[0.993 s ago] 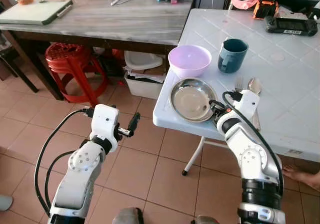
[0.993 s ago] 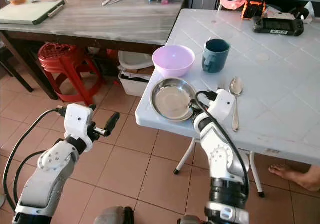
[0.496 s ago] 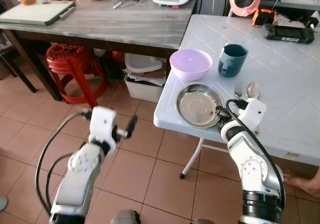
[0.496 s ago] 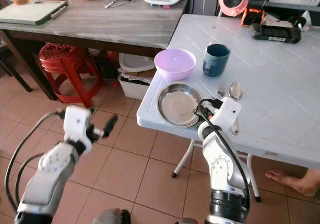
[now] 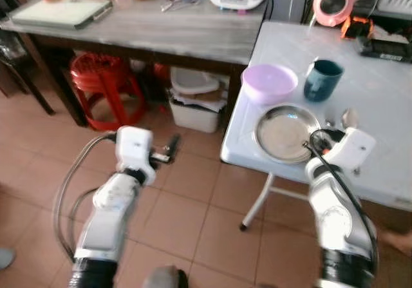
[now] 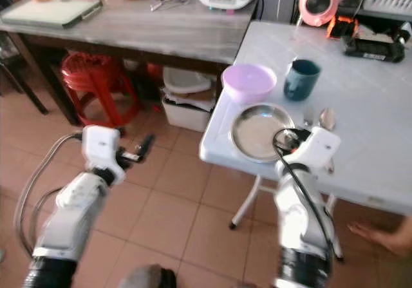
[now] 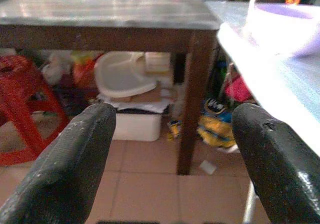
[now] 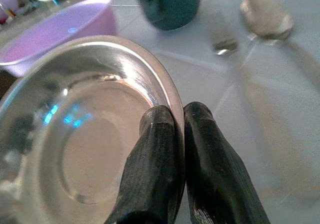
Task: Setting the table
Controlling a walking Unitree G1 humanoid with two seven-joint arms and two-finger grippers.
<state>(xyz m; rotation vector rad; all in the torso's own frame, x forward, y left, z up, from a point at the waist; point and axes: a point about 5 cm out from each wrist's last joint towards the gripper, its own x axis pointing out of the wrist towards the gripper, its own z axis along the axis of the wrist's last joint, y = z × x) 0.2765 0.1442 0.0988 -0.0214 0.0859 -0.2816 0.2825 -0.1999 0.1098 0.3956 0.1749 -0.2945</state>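
A round steel plate (image 5: 283,133) lies near the front left corner of the white table (image 5: 386,75). My right gripper (image 8: 175,116) is shut on the plate's near rim (image 8: 172,96), fingers pressed together. Behind the plate stand a purple bowl (image 5: 269,83) and a teal mug (image 5: 322,80). A spoon (image 8: 265,16) and a fork (image 8: 225,46) lie to the right of the plate. My left gripper (image 5: 170,149) hangs open over the tiled floor, left of the table, with nothing between its fingers (image 7: 75,154).
A grey wooden table (image 5: 161,27) with a cutting board, food and appliances stands at the back left. Under it are a red stool (image 5: 103,82) and a white bin (image 5: 193,107). A person's foot (image 6: 380,236) rests on the floor at the right.
The whole picture has shifted right and blurred, so the camera has moved. My right gripper stays on the plate's rim. The left gripper stays open.
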